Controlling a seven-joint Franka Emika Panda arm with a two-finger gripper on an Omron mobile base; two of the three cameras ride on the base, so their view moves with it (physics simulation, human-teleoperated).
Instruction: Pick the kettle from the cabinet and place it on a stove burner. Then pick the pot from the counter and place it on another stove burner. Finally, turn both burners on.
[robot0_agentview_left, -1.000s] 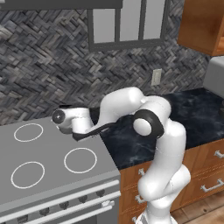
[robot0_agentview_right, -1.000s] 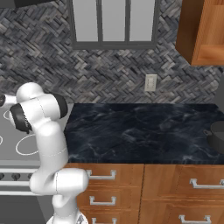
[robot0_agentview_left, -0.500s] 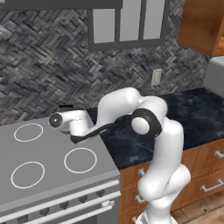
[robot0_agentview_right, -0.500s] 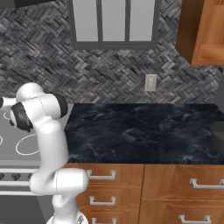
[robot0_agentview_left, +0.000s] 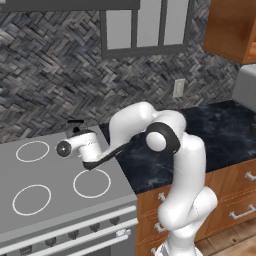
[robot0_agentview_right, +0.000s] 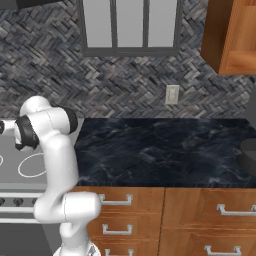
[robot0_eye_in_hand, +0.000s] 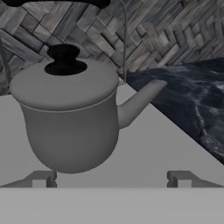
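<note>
My claw (robot0_eye_in_hand: 109, 178) hangs spread wide and empty. The small dark grey rounded kettle (robot0_eye_in_hand: 72, 109) with black lid knob stands upright on the flat grey cooktop (robot0_agentview_left: 50, 175), just ahead at 12 o'clock, spout pointing toward 3 o'clock.

Hidden and cropped items
Kettle (robot0_agentview_left: 76, 129): mostly behind the hand, handle top showing; handle cropped in hand view. Pot (robot0_agentview_right: 248, 155): cut by right edge.

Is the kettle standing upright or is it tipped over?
Upright: the kettle sits flat on the cooktop, lid knob on top, spout angled upward.
</note>
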